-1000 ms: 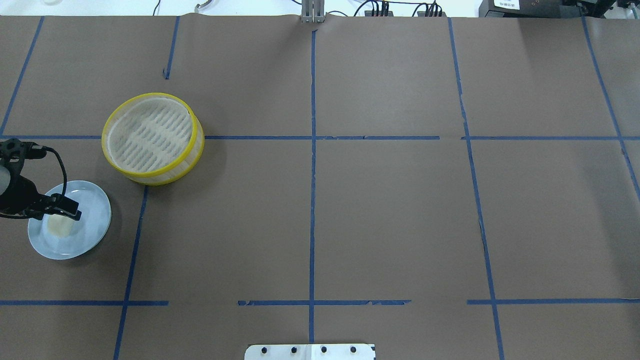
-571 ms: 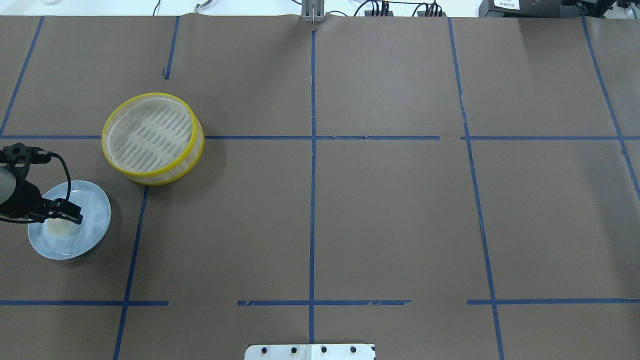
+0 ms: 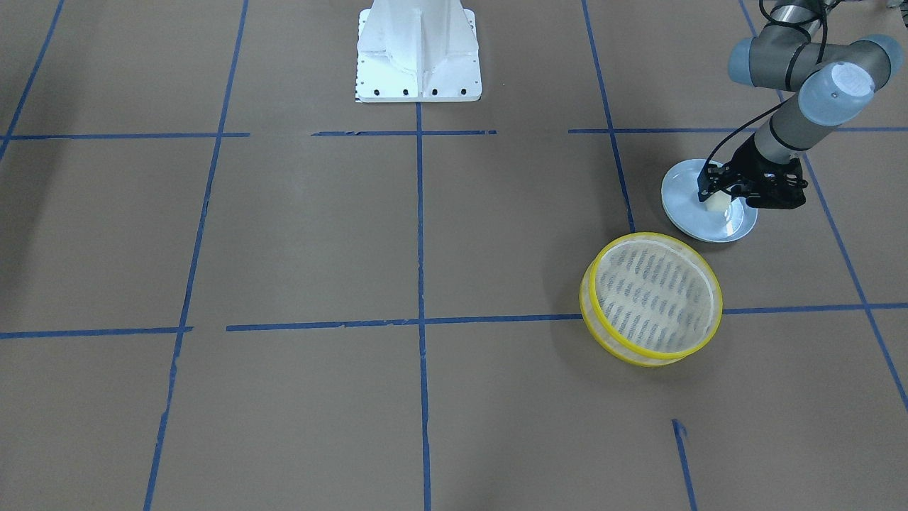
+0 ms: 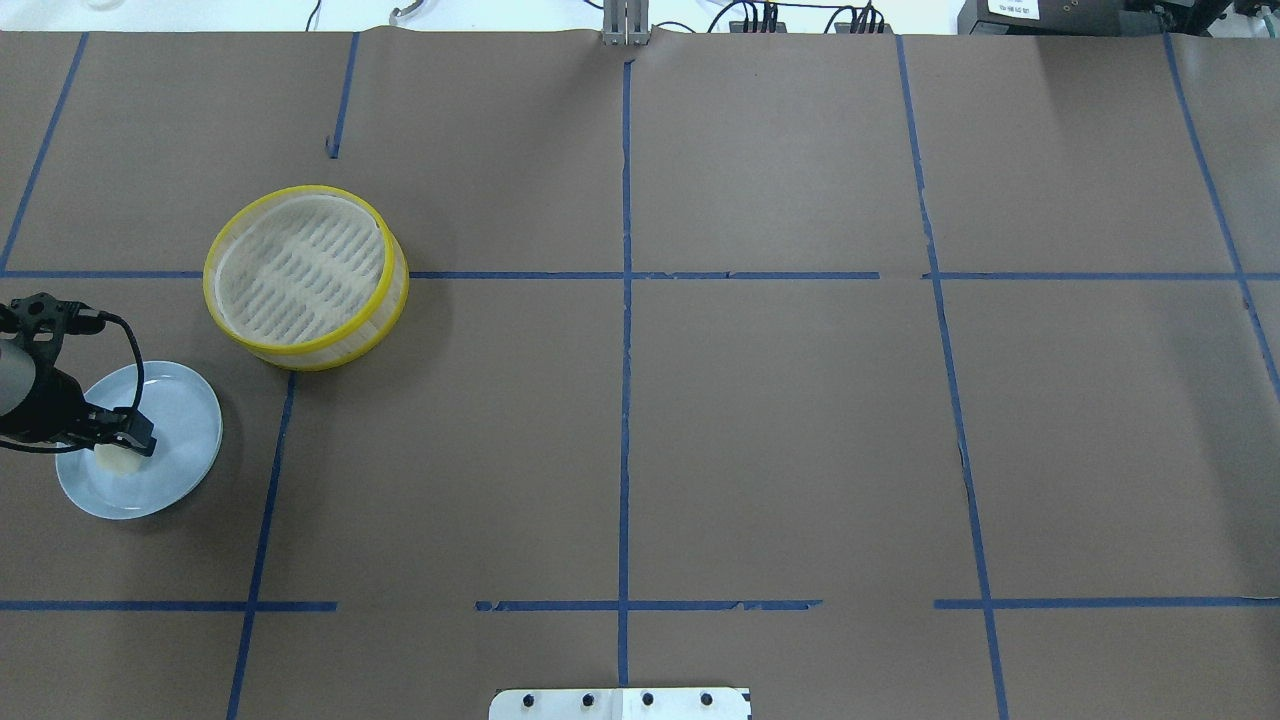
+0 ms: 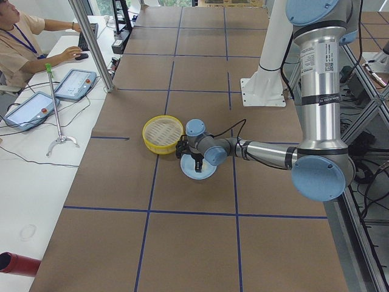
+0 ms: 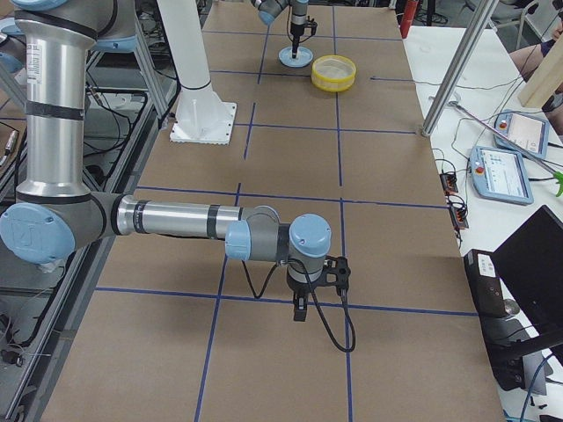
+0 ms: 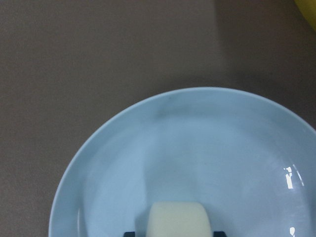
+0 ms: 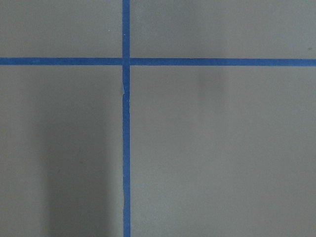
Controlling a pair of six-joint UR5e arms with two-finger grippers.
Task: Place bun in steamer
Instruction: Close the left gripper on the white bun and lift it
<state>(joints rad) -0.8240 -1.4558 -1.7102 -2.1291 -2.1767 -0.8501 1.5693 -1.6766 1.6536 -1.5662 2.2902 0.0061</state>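
1. The left fingers [image 4: 140,435] sit low on either side of the bun [image 7: 175,219]. I cannot tell whether they press it.
2. The bun lies on the pale blue plate [image 7: 197,148]. It looks light and soft, so it is best squeezed gently across its flatter sides, low down.
3. The steamer [image 4: 396,295] stands just beyond the plate, empty.
4. Well apart, the right fingers [image 6: 300,309] hang over the worktop [image 4: 780,420]. Their opening cannot be told.

Overhead looks forward and down over the bench [image 4: 780,420]; the front camera faces back (both share the steamer [image 4: 398,290]).
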